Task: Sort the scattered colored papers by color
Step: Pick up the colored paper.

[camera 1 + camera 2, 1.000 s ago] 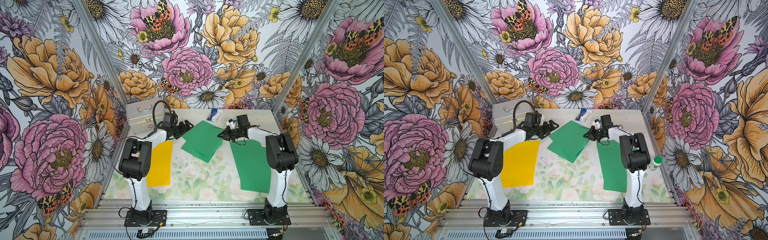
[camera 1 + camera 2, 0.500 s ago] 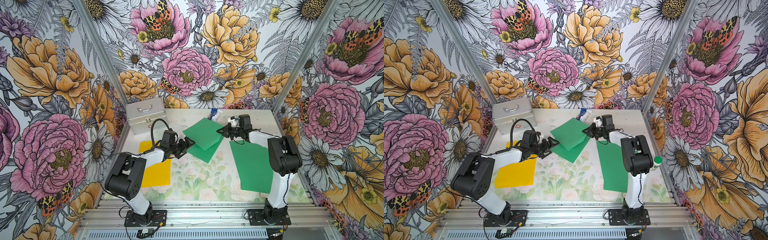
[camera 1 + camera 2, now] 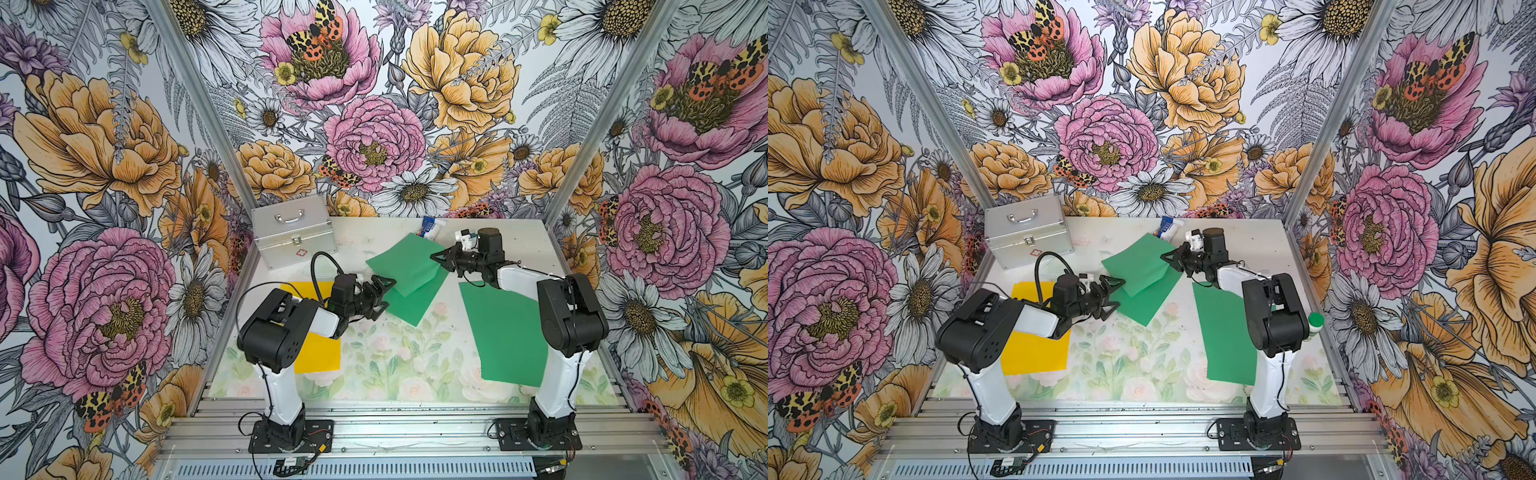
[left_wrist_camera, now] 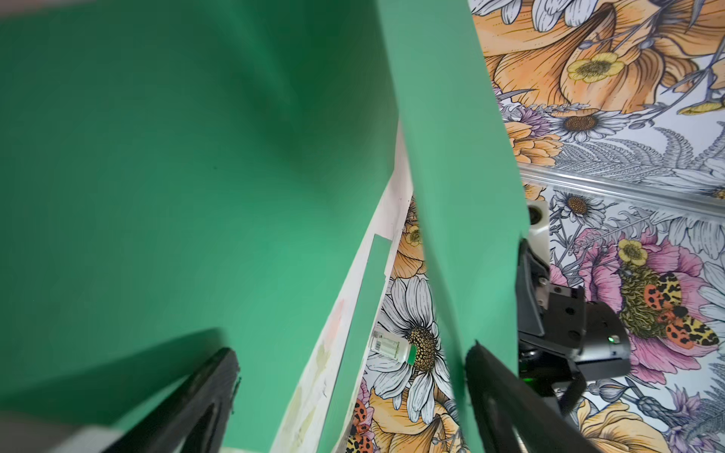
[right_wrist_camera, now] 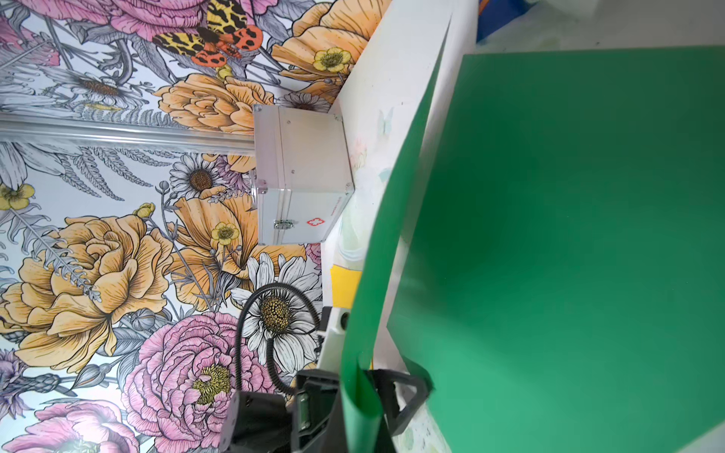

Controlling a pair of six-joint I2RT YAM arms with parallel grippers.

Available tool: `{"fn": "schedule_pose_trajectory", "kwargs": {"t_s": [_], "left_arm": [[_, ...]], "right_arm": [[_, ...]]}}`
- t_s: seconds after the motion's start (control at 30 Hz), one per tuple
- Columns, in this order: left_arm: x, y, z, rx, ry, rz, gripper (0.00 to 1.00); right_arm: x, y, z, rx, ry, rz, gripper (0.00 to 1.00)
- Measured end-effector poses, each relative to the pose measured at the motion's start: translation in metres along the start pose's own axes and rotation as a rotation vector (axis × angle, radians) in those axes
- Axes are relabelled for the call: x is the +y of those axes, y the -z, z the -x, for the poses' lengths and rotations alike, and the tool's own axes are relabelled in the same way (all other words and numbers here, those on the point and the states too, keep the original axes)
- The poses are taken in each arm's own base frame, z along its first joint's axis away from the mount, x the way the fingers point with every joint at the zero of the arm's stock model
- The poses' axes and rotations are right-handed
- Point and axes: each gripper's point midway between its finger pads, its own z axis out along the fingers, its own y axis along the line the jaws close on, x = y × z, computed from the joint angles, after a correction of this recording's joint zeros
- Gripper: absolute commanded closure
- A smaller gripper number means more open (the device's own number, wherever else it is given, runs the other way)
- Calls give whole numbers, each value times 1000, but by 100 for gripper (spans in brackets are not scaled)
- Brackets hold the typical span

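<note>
Two green papers overlap at mid-table. My right gripper [image 3: 437, 257] [image 3: 1168, 261] is shut on the right edge of the upper green paper [image 3: 402, 261] [image 3: 1137, 266] [image 5: 367, 298], holding it raised and bowed above the lower green paper [image 3: 417, 300] [image 4: 157, 164] [image 5: 569, 235]. My left gripper [image 3: 383, 291] [image 3: 1115, 294] [image 4: 353, 351] stands open at their left corner. The raised sheet [image 4: 451, 157] hangs just inside one of its fingers [image 4: 498, 396]. A third green paper [image 3: 507, 332] lies flat at the right. A yellow paper [image 3: 318, 351] [image 3: 1034, 351] lies partly under the left arm.
A silver metal case [image 3: 291, 232] [image 5: 302, 176] stands at the back left corner. A small blue-and-white packet [image 3: 430, 227] lies by the back wall. A bottle with a green cap [image 3: 1315, 322] [image 4: 390, 347] sits at the right edge behind the right arm.
The left gripper came forward from beside the case and moved right to the green sheets' left corner, its jaws narrowing slightly. The right gripper stayed shut on the raised green sheet.
</note>
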Motion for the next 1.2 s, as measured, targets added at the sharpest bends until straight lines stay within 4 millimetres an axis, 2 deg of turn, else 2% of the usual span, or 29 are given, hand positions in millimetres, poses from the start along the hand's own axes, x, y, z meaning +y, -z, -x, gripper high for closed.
{"fn": "schedule_pose_trajectory", "kwargs": {"t_s": [0.17,0.33,0.5,0.6,0.67,0.73,0.77,0.87,0.97,1.1,1.2], "left_arm": [[-9,-14,5,3,59,-138,36],[-10,-19,7,5,108,-171,51],[-18,-18,8,4,122,-203,71],[-21,-17,8,3,121,-213,91],[-22,-17,9,3,123,-217,98],[-22,-18,9,1,126,-218,100],[-23,-18,9,1,124,-218,100],[-21,-18,9,0,120,-213,100],[-17,-18,11,-8,114,-190,100],[-21,-14,13,-21,77,-154,100],[-37,-5,14,-36,18,-142,100]], "right_arm": [[-5,0,-6,7,-8,-6,95],[-14,0,-10,14,-14,-27,95],[-28,1,-13,10,-7,-88,95],[-37,3,-14,7,1,-129,95],[-43,5,-16,6,5,-158,93],[-49,6,-17,6,10,-187,91],[-51,7,-18,6,13,-199,86],[-56,10,-19,3,28,-233,67],[-69,16,-18,-5,42,-301,51],[-88,32,-10,-29,46,-399,47],[-93,41,1,-51,59,-443,48]]}}
